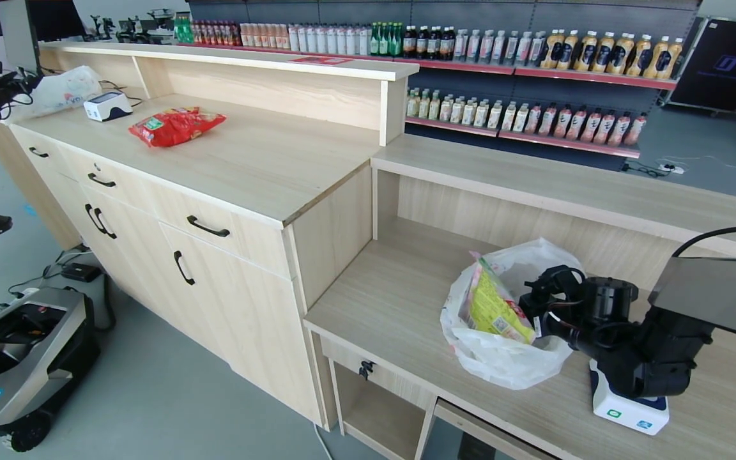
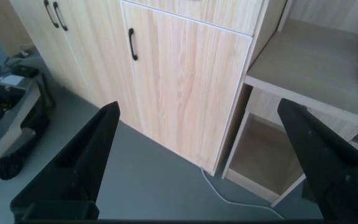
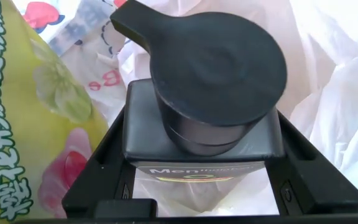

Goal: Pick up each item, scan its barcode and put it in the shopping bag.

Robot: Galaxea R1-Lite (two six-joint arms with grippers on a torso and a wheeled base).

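Bottle [image 3: 199, 134] apparently in right gripper [image 1: 537, 300]

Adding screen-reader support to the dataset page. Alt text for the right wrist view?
The right gripper is shut on a dark grey bottle with a round black top, with the crumpled white shopping bag all around it. A yellow-green snack packet stands in the bag right beside the bottle.

Black right arm [image 1: 636, 358], rounded joints [image 1: 605, 299], grey boxy link [image 1: 716, 294], thin cable [image 1: 713, 232] (black), wedge-fingered left hand [image 2: 197, 107]
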